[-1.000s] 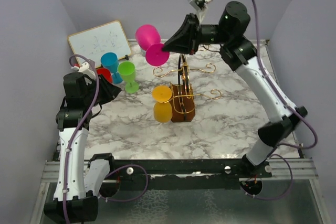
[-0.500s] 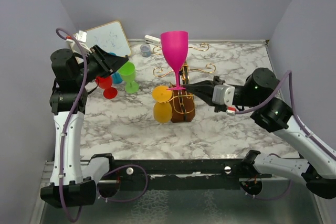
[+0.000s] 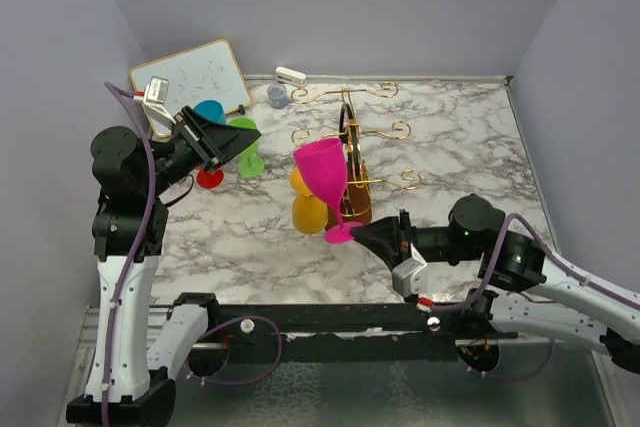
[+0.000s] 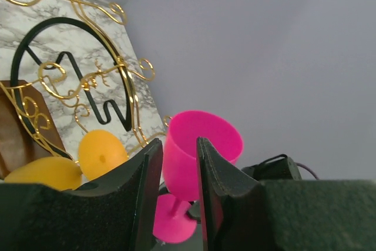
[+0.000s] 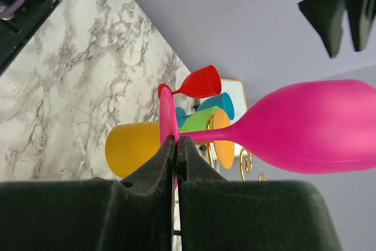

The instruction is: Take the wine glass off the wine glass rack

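The pink wine glass (image 3: 322,172) is off the rack and held tilted in the air just in front of it. My right gripper (image 3: 352,235) is shut on the glass's foot; the right wrist view shows the jaws (image 5: 176,140) closed on the foot's rim, the pink glass's bowl (image 5: 317,127) pointing away. The gold wire rack (image 3: 352,202) on its brown base stands mid-table with an orange glass (image 3: 308,215) hanging on its left side. My left gripper (image 3: 243,136) is raised at the left, open and empty. In its wrist view the left gripper (image 4: 179,145) frames the distant pink glass (image 4: 220,136).
Green (image 3: 243,142), blue (image 3: 208,112) and red (image 3: 208,177) glasses stand at the back left in front of a whiteboard (image 3: 190,77). A small grey cup (image 3: 277,95) and a white eraser (image 3: 290,75) lie by the back wall. Purple walls close three sides.
My right arm has swung the pink glass from high behind the rack down to its front, nearer the table's near edge. My left arm has risen and turned its gripper rightward.
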You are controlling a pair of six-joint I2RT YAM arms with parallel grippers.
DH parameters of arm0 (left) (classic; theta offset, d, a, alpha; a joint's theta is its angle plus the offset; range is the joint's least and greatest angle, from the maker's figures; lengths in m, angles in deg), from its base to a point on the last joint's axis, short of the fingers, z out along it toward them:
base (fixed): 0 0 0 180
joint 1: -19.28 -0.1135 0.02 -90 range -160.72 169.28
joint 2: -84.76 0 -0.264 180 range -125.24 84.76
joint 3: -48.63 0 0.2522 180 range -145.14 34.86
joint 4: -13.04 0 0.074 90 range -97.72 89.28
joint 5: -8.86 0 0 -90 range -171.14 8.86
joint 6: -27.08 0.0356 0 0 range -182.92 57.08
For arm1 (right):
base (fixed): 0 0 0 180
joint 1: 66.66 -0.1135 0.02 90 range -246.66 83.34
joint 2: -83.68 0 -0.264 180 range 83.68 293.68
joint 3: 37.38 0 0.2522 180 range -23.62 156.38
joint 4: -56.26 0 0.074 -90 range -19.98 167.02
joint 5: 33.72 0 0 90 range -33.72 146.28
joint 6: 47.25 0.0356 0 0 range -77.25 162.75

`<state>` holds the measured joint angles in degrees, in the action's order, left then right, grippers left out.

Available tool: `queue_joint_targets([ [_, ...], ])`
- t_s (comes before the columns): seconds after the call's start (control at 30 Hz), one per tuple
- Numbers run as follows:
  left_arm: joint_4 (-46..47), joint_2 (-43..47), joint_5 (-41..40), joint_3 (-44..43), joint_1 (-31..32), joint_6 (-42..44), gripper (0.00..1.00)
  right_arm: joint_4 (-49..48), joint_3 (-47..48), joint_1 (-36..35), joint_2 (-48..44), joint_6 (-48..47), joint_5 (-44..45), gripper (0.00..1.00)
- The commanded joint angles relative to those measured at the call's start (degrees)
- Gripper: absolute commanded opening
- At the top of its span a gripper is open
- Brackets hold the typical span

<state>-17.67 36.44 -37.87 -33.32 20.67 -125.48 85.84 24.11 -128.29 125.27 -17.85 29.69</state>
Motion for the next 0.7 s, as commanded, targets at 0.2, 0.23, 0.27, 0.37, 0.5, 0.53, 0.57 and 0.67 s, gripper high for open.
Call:
queue_joint_targets([
  [0.2,-18.8,1.2,9.1,-8.7,2.2,4.5,0.35,3.5,-2.4,-13.0,3.6,-13.8,14.0,0.01],
  [0.23,-20.9,1.2,9.8,-8.9,2.2,5.6,0.36,3.3,-3.1,-13.8,3.7,-14.4,14.8,0.01],
  [0.27,-23.0,1.1,10.4,-9.1,2.2,6.8,0.36,3.1,-3.7,-14.5,3.8,-15.0,15.5,0.01],
  [0.37,-30.1,0.9,10.1,-11.3,2.2,11.5,0.36,2.5,-4.9,-15.5,3.5,-15.4,16.7,0.01],
  [0.5,-37.5,0.9,9.7,-11.6,2.2,17.2,0.44,3.0,-6.0,-16.0,2.6,-15.8,17.6,0.01],
  [0.53,-38.5,1.1,9.8,-11.0,2.2,18.1,0.45,3.1,-6.2,-16.1,2.5,-15.9,17.7,0.01],
  [0.57,-39.6,1.3,9.7,-10.2,2.2,18.9,0.45,3.1,-6.2,-16.2,2.4,-15.9,17.7,0.01],
  [0.67,-41.3,2.5,9.5,-6.8,2.2,20.2,0.47,3.5,-6.1,-16.4,2.6,-15.8,17.8,0.01],
])
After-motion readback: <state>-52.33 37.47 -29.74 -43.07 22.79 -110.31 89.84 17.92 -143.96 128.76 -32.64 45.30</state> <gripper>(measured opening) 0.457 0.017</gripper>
